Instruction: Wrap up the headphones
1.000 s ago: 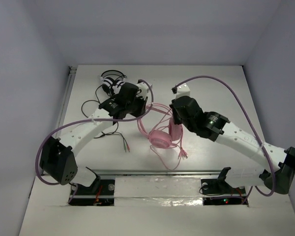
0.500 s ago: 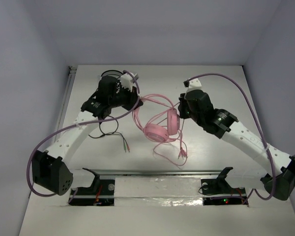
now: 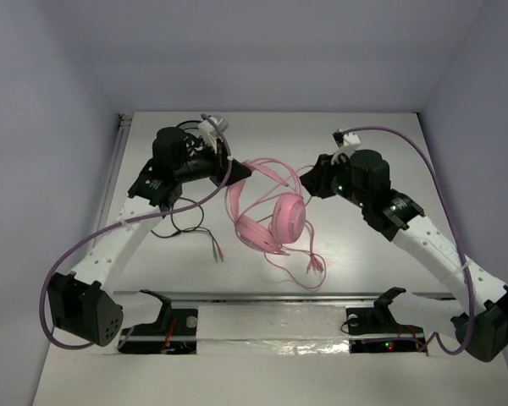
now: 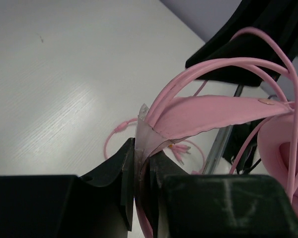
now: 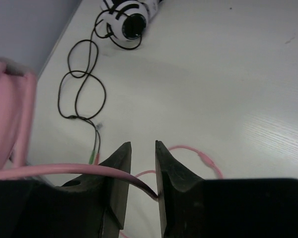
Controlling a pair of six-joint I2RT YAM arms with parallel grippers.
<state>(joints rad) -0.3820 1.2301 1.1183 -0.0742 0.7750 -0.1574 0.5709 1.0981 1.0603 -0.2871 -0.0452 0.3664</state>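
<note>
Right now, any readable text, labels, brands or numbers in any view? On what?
None readable in any view.
pink headphones: no print or logo visible.
black-and-white headphones: stripes only, no lettering.
table: bare surface, no marks.

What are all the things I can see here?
headphones: one, pink, mid-table, headband pinched by the left gripper
cable: one, pink, looping toward the near edge; part of it runs between the right gripper's jaws
small headphones: one, black and white, far left of the table
black cable: one, black, looped beside the small headphones
table: one, white
arm hoses: two, purple, one along each arm
left gripper: one, black, shut on the headband
right gripper: one, black, jaws apart around the cable
</note>
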